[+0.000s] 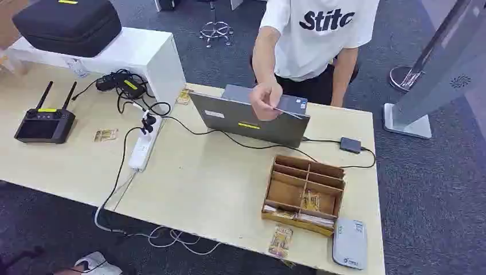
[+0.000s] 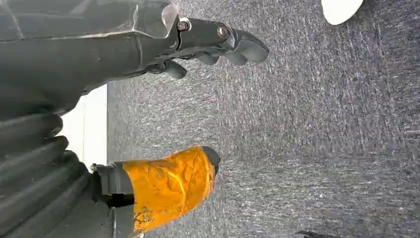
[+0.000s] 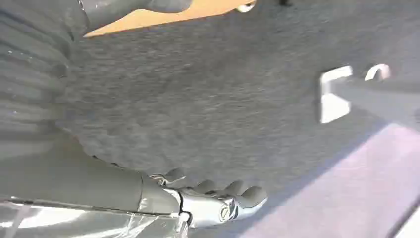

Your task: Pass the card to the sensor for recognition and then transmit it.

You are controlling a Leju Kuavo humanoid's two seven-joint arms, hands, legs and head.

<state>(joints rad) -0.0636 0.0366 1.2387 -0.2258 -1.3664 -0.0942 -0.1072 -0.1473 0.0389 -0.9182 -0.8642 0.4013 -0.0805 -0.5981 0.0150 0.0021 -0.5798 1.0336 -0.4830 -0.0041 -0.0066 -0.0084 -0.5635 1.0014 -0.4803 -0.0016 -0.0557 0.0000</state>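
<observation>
Grey carpet lies beneath both hanging arms: left robot hand (image 2: 198, 49) and right robot hand (image 3: 213, 198) hold nothing, fingers loosely apart; a person's hand (image 1: 266, 100) pinches a card (image 1: 289, 113) at upper centre.

A grey laptop (image 1: 252, 117) is sitting on the counter (image 1: 200, 183); a black remote controller (image 1: 44, 123) is lying near a white power strip (image 1: 143, 146); a black case (image 1: 67, 24) is resting on a white shelf (image 1: 137, 51).

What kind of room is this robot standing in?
Probably an office or lab used for testing: a wooden table on grey carpet, a laptop with trailing cables, and a remote controller with antennas.
</observation>
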